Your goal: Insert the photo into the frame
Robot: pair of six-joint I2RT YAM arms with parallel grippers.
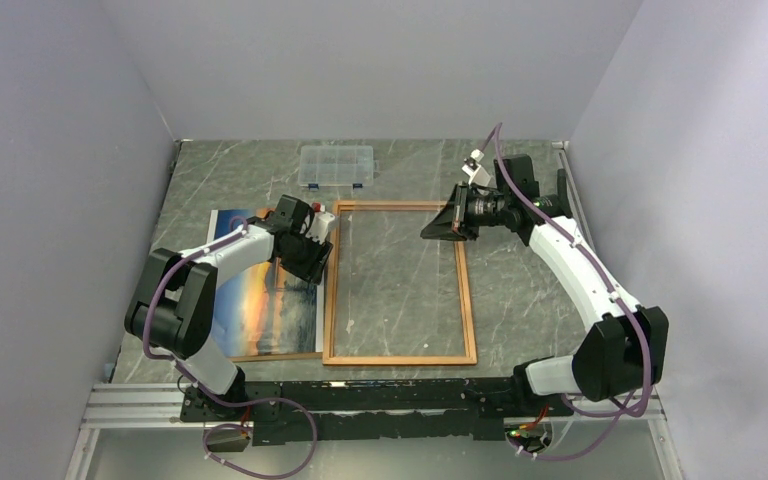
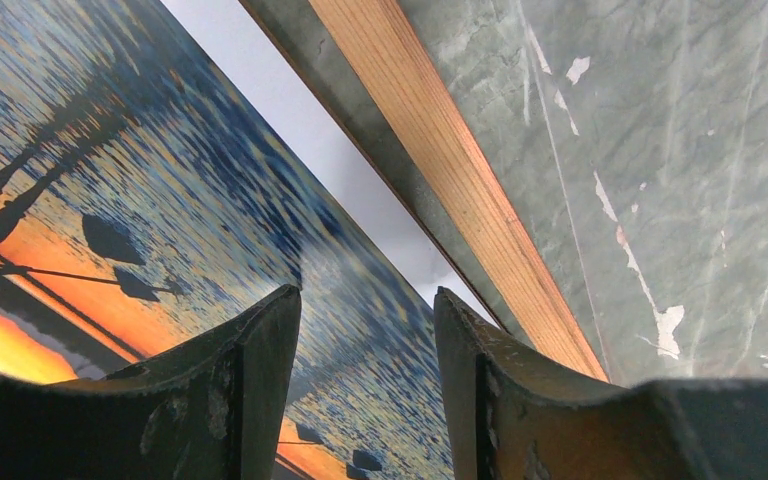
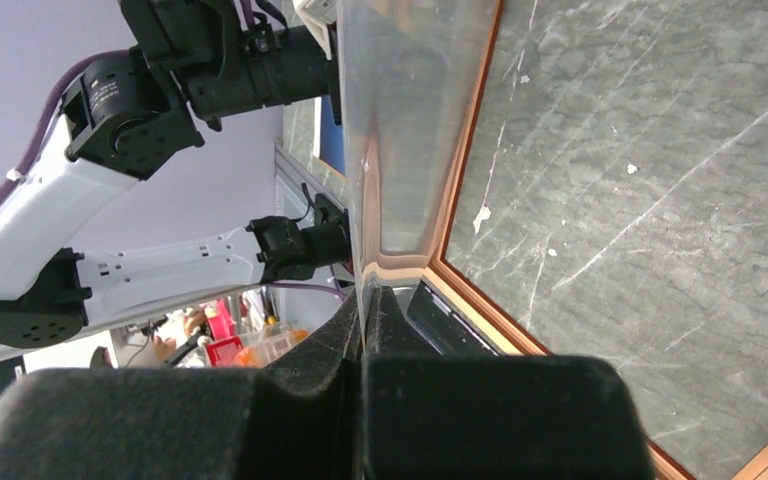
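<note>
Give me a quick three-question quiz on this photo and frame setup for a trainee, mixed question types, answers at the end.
1. True or false: the photo already lies inside the frame.
2. What is the right gripper shut on? A) the photo B) a clear pane C) the frame's wooden rail
3. Fill in: the left gripper hovers over the photo's edge beside the frame with its jaws ____.

Key
1. False: the photo lies outside the frame, to its left.
2. B: the pane is pinched thin between the fingers and stands on edge.
3. open
</note>
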